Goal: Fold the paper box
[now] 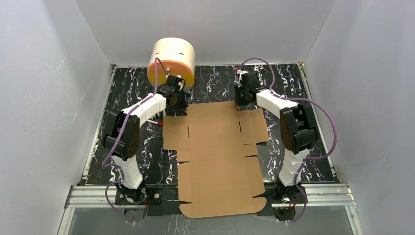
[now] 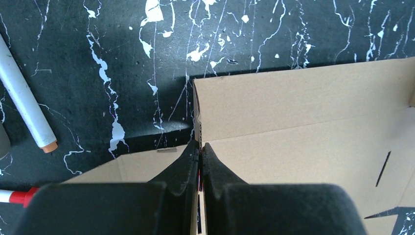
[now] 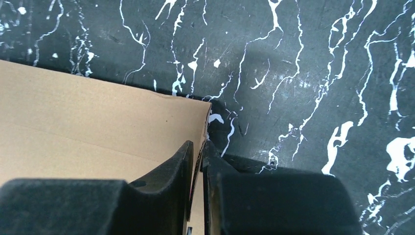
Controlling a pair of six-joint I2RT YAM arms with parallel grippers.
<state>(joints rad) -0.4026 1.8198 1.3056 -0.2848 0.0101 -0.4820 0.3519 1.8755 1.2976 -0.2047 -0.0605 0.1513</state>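
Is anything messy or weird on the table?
Yes. A white marker and a red-tipped pen lie loose on the table near the left hand, apart from the folding. The paper box also sticks out past the table's front rail.

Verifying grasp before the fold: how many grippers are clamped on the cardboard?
2. The left gripper pinches the paper box at its far-left edge; the right gripper pinches its far-right corner. Neither is hidden.
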